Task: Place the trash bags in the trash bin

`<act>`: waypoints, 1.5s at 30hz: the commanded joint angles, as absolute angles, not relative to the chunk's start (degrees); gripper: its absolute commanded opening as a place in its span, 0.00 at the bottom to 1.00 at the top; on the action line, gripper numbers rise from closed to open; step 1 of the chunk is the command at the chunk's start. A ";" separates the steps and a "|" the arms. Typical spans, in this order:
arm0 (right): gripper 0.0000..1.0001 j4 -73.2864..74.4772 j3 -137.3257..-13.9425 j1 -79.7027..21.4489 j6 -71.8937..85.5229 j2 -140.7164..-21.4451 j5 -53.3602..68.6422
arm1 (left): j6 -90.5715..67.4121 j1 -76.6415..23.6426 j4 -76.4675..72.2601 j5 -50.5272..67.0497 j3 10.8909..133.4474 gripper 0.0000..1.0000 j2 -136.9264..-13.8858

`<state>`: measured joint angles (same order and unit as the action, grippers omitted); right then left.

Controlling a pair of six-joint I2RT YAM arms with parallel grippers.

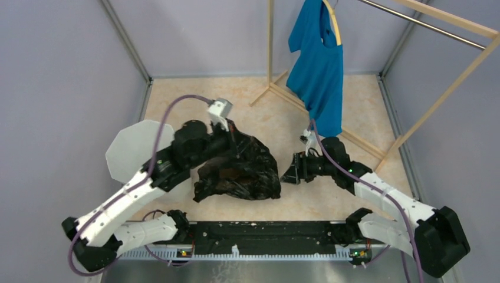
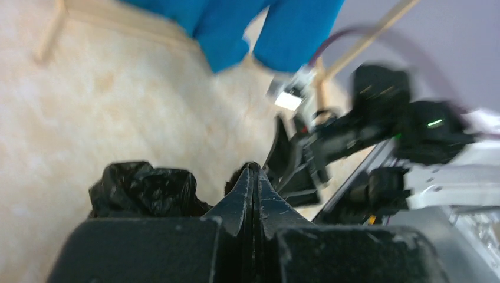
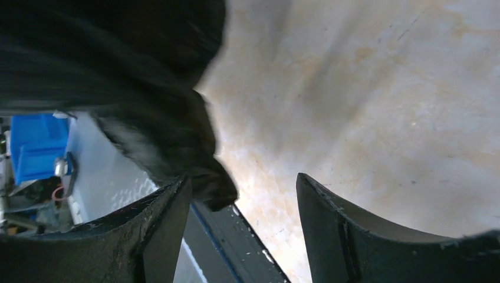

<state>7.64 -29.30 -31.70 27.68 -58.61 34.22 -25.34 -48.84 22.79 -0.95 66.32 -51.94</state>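
On my far left stands the one trash bin [image 1: 125,150], white with a many-sided rim. My left arm crosses its right side, and the part that shows holds only its own pale inside. The trash bag is outside it, hanging above the table [image 1: 354,106] just right of the bin.

There is one trash bag [image 1: 244,171], a glossy black bundle, crinkled all over and showing brownish where the plastic thins. It is wider than either of my grippers. My left gripper [image 1: 234,141] sits at its upper edge. In the left wrist view the fingers [image 2: 268,203] are clenched with their tips pressed together, and bag plastic [image 2: 141,188] is bunched right against them. They are pinching a fold, as far as I can make out (plastic that thin hardly shows between the pads).

My right gripper [image 1: 293,170] lies low just beside the bag's right edge, pointing at it. Its fingers [image 3: 330,230] are partly open with nothing between them. The bag [image 3: 147,118] is a dark blur close to the left one, and I cannot tell if they touch.

Further right and back, one blue T-shirt [image 1: 318,71] hangs on a wooden rack [image 1: 448,94], well apart from the bag.
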 commanded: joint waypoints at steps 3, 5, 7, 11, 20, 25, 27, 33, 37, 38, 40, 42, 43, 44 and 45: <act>0.69 14.50 -30.00 -31.55 25.60 -49.58 19.59 | -31.71 -48.84 19.87 1.65 55.44 0.00 -57.99; 0.72 14.53 -29.23 -31.51 26.15 -45.95 16.75 | -31.84 -48.80 18.15 3.27 53.79 0.00 -57.22; 0.73 12.20 -28.38 -31.55 26.07 -42.82 18.78 | -31.57 -48.81 16.78 5.08 53.11 0.00 -56.49; 0.75 6.53 -27.79 -31.54 25.33 -38.88 27.08 | -30.30 -48.82 16.19 9.32 53.50 0.00 -55.71; 0.72 0.92 -33.34 -38.98 27.10 -43.77 27.23 | -32.78 -48.84 10.01 14.82 54.56 0.00 -56.46; 0.73 2.93 -36.19 -40.25 24.73 -45.52 24.02 | -30.44 -48.81 10.96 15.47 59.25 0.00 -57.63; 0.73 3.93 -36.88 -40.25 23.79 -45.41 22.94 | -28.68 -48.85 11.86 16.27 61.91 0.00 -57.74; 0.75 8.96 -38.78 -40.25 13.33 -42.29 18.44 | -20.75 -48.88 12.21 21.77 63.39 0.00 -56.51; 0.76 5.87 -40.34 -40.14 10.80 -38.16 21.17 | -11.83 -48.79 14.84 31.42 61.08 0.00 -55.48; 0.77 4.59 -40.87 -40.16 10.79 -37.14 21.57 | -10.28 -48.85 15.29 32.20 60.13 0.00 -55.00; 0.77 2.22 -41.52 -40.17 10.08 -35.70 24.24 | -8.15 -48.78 15.79 33.21 58.31 0.00 -53.78; 0.78 0.75 -41.94 -40.17 9.16 -35.66 27.36 | -6.93 -48.80 15.15 35.20 56.59 0.00 -52.26; 0.78 0.41 -42.19 -40.11 8.85 -36.32 29.30 | -6.60 -48.84 14.07 36.81 55.52 0.00 -51.52; 0.77 0.36 -42.57 -40.13 8.88 -37.27 31.99 | -6.52 -48.79 12.90 38.41 54.41 0.00 -50.77; 0.76 -0.97 -42.95 -40.22 9.03 -38.35 35.09 | -6.36 -48.84 11.32 40.22 53.22 0.00 -50.12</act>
<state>4.75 -39.59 -40.01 11.51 -36.29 25.26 -11.11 -48.84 15.35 31.99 56.51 -53.32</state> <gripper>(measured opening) 0.774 0.006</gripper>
